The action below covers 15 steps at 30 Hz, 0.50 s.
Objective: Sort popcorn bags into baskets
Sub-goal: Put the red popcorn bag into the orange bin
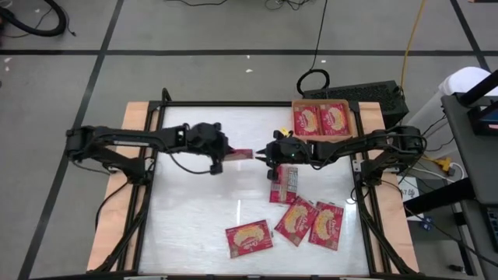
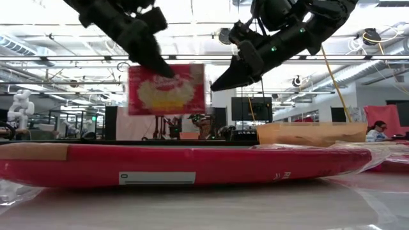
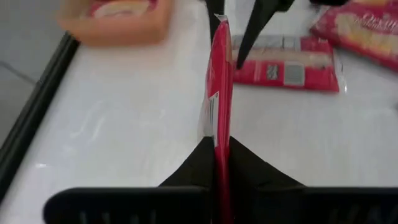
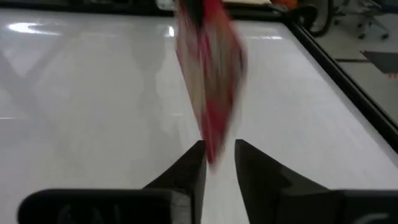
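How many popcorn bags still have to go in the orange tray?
Two bags already lie in the orange tray. One bag is in the air, pinched by the left gripper, with the right gripper open just short of its far end. Four bags on the table are left.

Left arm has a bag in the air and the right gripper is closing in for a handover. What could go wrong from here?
1. The left gripper pinches the held bag only at one edge, so a tug could pull it loose.
2. The right gripper is open just short of the bag's tip; closing too soon risks a shallow grip and a drop.
3. A dropped bag would likely land on the table, not in the orange tray.
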Tool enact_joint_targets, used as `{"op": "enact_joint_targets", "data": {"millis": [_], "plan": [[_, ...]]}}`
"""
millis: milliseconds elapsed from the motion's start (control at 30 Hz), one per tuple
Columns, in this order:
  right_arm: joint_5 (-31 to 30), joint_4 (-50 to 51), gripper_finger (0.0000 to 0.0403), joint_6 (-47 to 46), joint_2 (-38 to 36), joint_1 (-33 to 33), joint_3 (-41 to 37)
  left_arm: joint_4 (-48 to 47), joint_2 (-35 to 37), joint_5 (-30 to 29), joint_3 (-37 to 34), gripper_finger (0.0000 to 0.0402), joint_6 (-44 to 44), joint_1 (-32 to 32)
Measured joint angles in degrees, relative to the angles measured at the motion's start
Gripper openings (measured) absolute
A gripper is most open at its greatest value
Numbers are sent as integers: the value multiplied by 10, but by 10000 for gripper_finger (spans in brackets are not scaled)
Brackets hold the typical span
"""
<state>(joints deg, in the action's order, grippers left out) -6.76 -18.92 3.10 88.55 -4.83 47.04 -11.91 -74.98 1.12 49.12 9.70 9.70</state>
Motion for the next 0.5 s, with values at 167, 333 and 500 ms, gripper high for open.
{"op": "enact_joint_targets", "data": {"millis": [167, 333, 500], "plan": [[-7, -15, 103, 6, 0, -4, -9, 19, 76, -2, -40, 18, -6, 11], [-6, -98, 109, -10, 1, -4, -41, 128, 151, -2, -124, 35, -25, 22], [6, -200, 109, -38, 2, -4, -78, 385, 184, 20, -225, 23, -49, 22]]}}
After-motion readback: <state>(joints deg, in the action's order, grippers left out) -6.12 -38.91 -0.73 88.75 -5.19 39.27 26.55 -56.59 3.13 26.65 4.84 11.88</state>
